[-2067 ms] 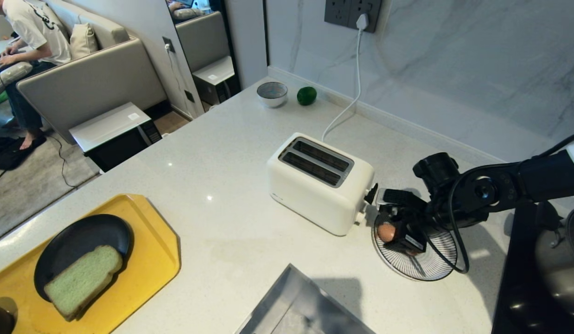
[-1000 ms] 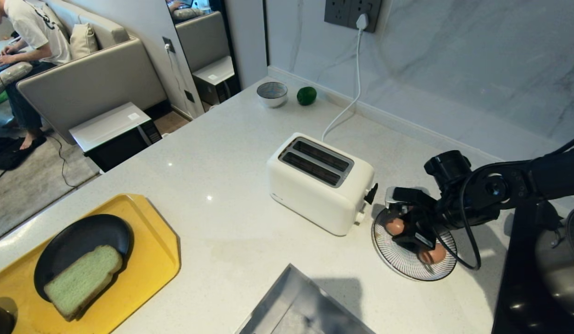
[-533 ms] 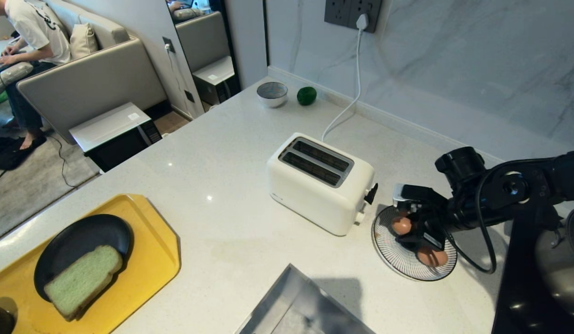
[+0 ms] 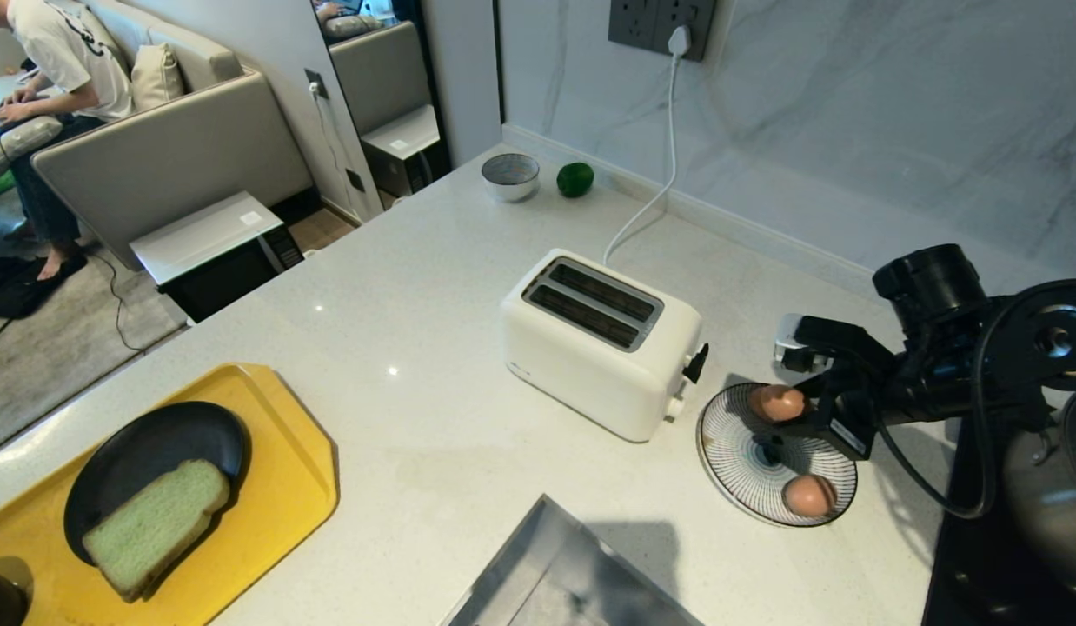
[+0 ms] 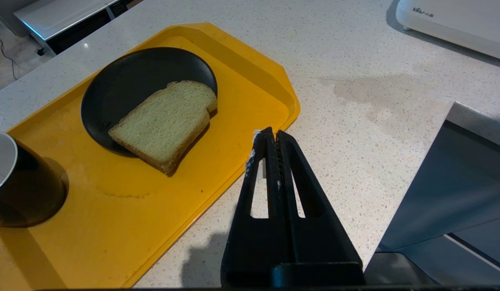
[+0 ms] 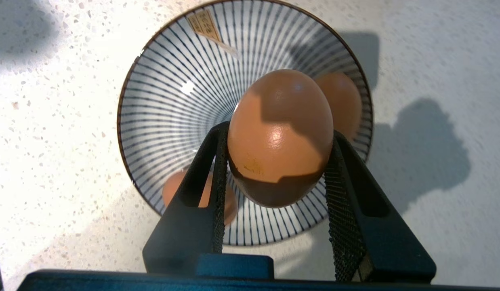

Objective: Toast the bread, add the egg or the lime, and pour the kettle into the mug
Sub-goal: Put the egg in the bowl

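Brown egg (image 6: 280, 137) clenched in right gripper (image 6: 276, 161) jaws, hiding striped bowl (image 6: 169, 101) centre

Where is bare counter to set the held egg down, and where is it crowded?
The right gripper holds the egg above the striped bowl. Bare counter lies between the toaster and the yellow tray, and from the toaster back to the lime. It is crowded between toaster and bowl.

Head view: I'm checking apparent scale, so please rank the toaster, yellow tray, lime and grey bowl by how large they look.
1. Yellow tray, though partly cut off
2. Toaster
3. Grey bowl
4. Lime

The bowl and lime stand farthest away, so both look smaller than they are.
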Controlling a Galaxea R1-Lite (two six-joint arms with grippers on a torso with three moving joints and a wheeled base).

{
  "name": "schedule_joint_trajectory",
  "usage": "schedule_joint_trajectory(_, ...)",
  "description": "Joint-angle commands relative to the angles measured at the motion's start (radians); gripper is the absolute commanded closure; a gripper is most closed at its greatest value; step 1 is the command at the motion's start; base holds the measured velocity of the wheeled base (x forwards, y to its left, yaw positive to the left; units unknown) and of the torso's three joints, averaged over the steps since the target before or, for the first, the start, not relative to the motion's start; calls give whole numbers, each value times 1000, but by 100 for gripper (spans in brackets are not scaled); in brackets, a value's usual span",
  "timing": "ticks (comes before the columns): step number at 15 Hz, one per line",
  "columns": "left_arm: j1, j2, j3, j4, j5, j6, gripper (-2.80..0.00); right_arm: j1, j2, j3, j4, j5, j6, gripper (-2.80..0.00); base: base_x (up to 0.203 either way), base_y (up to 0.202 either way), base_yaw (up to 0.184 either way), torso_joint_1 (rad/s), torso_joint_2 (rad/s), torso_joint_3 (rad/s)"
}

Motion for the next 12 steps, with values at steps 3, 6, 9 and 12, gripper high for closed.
schedule_joint_trajectory(3,0,1,0,0,0,0,0,-21,-143,50,1,-2,60,0,0,0,0,0,0,0)
schedule_joint_trajectory(6,1,1,0,0,0,0,0,-21,-219,57,-2,-11,152,0,0,0,0,0,0,0)
schedule_joint_trajectory(9,0,1,0,0,0,-2,0,-20,-283,54,-2,-38,229,0,0,0,0,0,0,0)
schedule_joint_trajectory(12,1,1,0,0,0,0,0,-19,-353,59,-2,-86,295,0,0,0,0,0,0,0)
